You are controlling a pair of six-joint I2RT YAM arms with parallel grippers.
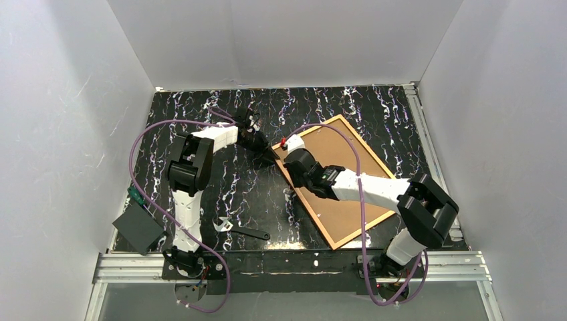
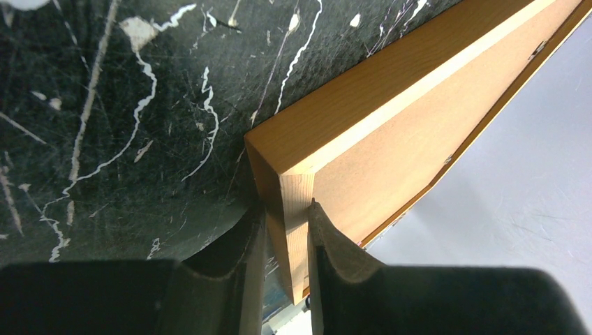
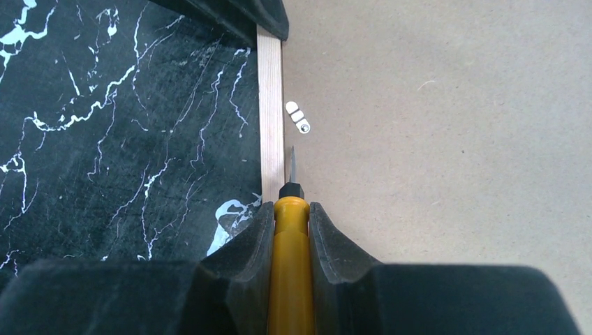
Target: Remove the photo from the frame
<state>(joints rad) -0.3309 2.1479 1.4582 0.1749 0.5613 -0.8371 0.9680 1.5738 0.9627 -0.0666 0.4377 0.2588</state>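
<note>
A: Where is the frame (image 1: 378,221)?

B: It lies flat on the black marbled table (image 1: 321,100), at 3 o'clock from centre, and is skewed so one corner points to 12. Back side up.

A: And the photo (image 1: 331,144)?

B: Seated inside the frame. Only its tan backing board shows. The printed side is hidden.

A: Left gripper (image 2: 286,209)?

B: It is at the frame's 10 o'clock corner. Its fingers are clenched across the wooden border, one pad on the outer face toward the table, the other on the inner face over the board. The wrist view shows that corner tilted up off the table.

A: Right gripper (image 3: 290,209)?

B: It is over the frame's 9 o'clock edge, grasping a yellow-handled screwdriver (image 3: 290,265), with the handle pinched between both pads. The blade points to 12 in the wrist view, and its tip sits at the seam between the wood strip and the board. I can't tell whether the tip touches.

A: Anything near the tip?

B: A small white metal tab (image 3: 298,116), just beyond the tip at 12 to 1 o'clock. It rests on the board beside the border.

A: What else is on the table?

B: A wrench (image 1: 241,229) at 7 o'clock, well apart from the frame and near the left arm's base.
</note>
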